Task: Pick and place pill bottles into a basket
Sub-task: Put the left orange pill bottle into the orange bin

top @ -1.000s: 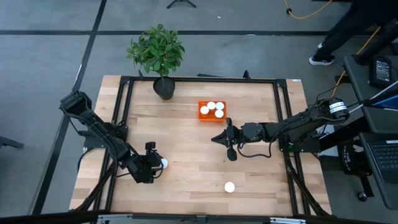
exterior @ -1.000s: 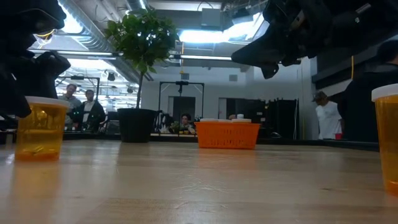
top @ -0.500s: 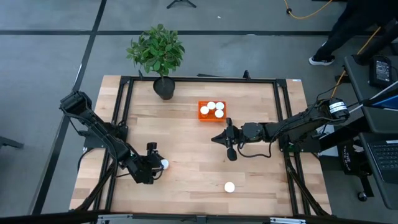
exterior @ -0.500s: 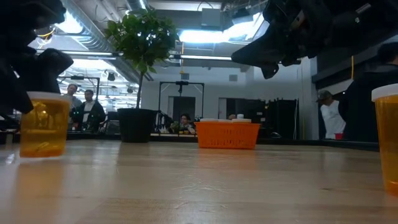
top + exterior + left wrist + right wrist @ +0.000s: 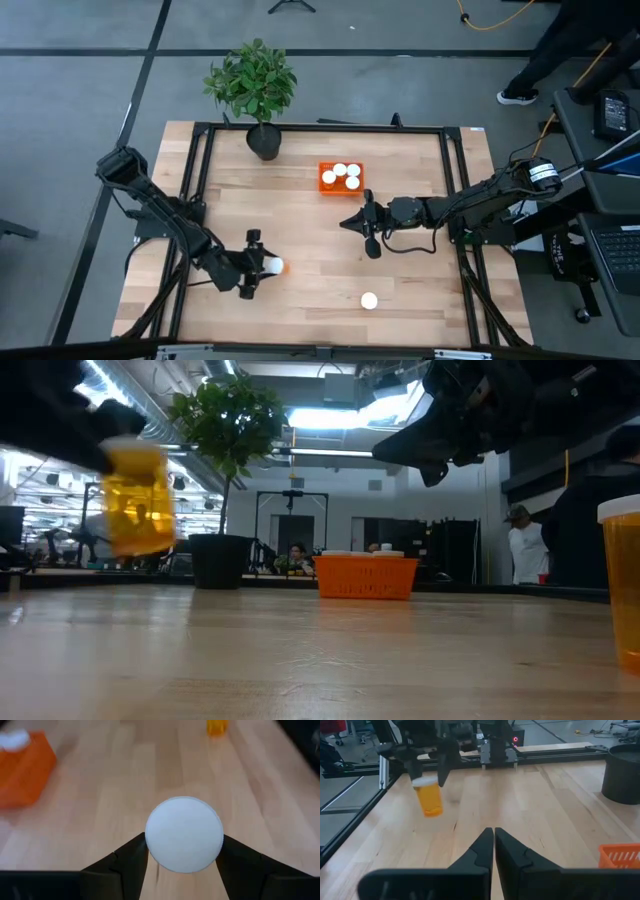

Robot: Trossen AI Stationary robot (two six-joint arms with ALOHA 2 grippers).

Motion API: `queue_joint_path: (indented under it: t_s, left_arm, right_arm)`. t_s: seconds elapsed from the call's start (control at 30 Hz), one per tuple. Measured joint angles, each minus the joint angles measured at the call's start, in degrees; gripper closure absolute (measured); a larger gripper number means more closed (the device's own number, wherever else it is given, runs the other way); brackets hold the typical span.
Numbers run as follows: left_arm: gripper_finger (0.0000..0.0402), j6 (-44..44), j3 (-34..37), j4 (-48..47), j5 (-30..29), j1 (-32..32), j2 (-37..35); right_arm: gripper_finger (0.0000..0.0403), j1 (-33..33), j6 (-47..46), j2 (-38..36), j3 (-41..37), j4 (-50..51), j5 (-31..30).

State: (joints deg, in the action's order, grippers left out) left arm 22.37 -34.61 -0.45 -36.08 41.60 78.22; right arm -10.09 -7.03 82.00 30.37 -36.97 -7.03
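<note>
My left gripper (image 5: 262, 266) is over the table's near left part, shut on a pill bottle (image 5: 273, 266) with a white cap and an orange body. The bottle is in the air (image 5: 138, 500), and the right wrist view shows it too (image 5: 429, 796). A second pill bottle (image 5: 369, 300) stands upright on the table near the front edge. The orange basket (image 5: 340, 178) sits at the far middle with several white-capped bottles in it. My right gripper (image 5: 357, 223) hovers shut over the table's middle, holding nothing. My left gripper pinches the bottle at the sides of its white cap (image 5: 150, 845), one finger (image 5: 125, 862) on each side. The fingers slant down from the table's left. The bottle is lifted clear of the table and tilted, its orange body (image 5: 280, 268) toward the right.
A dark plant pot (image 5: 264, 140) with a green plant stands at the far edge, left of the basket. A black frame (image 5: 200, 160) runs along the table's left, right and far sides. People stand in the room beyond the table.
My left gripper has lifted the pill bottle off the table and carried it a little toward the right edge while tipping its wrist up. The bottle, which stood upright on the table, now hangs tilted in the air.
</note>
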Motion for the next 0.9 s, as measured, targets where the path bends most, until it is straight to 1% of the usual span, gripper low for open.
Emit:
queue_joint_path:
  t_s: [0.17,0.33,0.43,0.5,0.6,0.9]
  left_arm:
    - [0.0194,-7.9,0.0,9.4,-0.5,-2.8,0.0]
    - [0.0194,-16.0,0.0,16.7,-0.4,-6.8,0.0]
    - [0.0194,-20.5,0.0,19.2,0.7,-9.8,0.0]
    - [0.0194,-23.3,0.0,20.7,2.8,-12.3,0.0]
    - [0.0194,-26.8,0.0,23.0,7.0,-16.3,0.0]
    - [0.0194,-30.1,0.0,30.1,20.8,-29.2,0.0]
  right_arm:
    - [0.0382,0.0,0.1,0.0,0.0,0.0,0.0]
    - [0.0382,0.0,0.1,0.0,0.0,-0.1,0.0]
    - [0.0382,0.0,-0.2,0.0,0.0,-1.1,-2.0]
    - [0.0382,0.0,-0.1,0.0,0.0,-1.9,-3.5]
    - [0.0382,0.0,-0.1,0.0,0.0,-2.3,-3.9]
    - [0.0382,0.0,0.0,0.0,0.0,-2.8,-4.1]
